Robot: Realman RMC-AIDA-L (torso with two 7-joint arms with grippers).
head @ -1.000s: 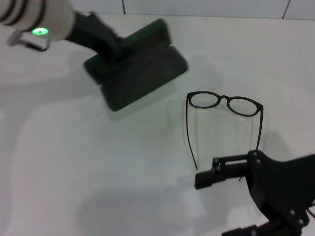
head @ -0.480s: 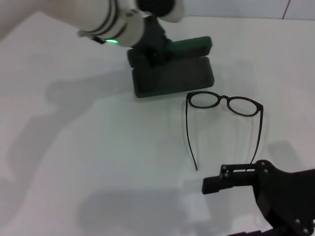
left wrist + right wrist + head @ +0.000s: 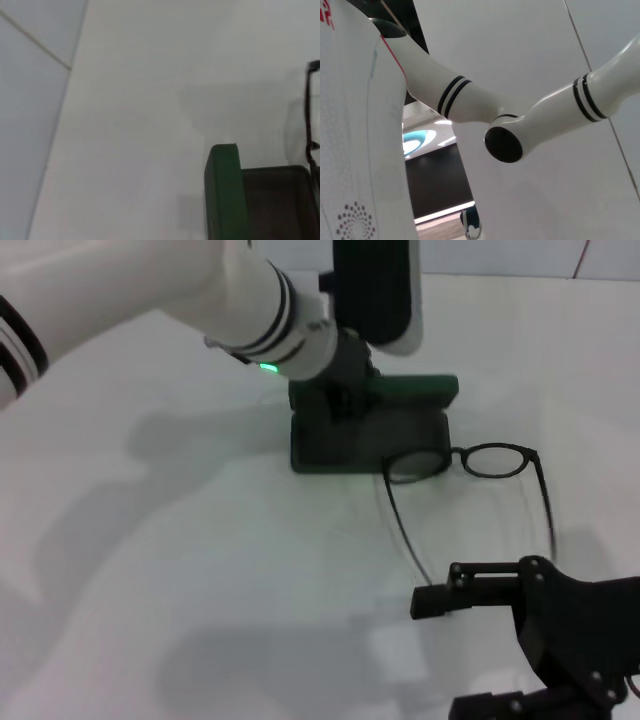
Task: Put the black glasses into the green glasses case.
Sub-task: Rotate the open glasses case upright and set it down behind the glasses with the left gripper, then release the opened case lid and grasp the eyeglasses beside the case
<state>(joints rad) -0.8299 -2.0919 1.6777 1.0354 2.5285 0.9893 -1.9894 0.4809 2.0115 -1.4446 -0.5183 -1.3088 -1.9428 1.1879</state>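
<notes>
Green glasses case [image 3: 372,425] (open) on white table [image 3: 180,560], left hand [image 3: 335,405] gripping.

One green glasses case [image 3: 372,427] sits open at the left hand [image 3: 340,405]; one pair of black glasses [image 3: 470,462] lies beyond the right hand [image 3: 470,640]. Two hands in all.

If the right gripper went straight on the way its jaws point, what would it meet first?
The right gripper points toward the robot's left, over bare white table. The way looks free; the black glasses lie beyond its line, though height is unclear.
</notes>
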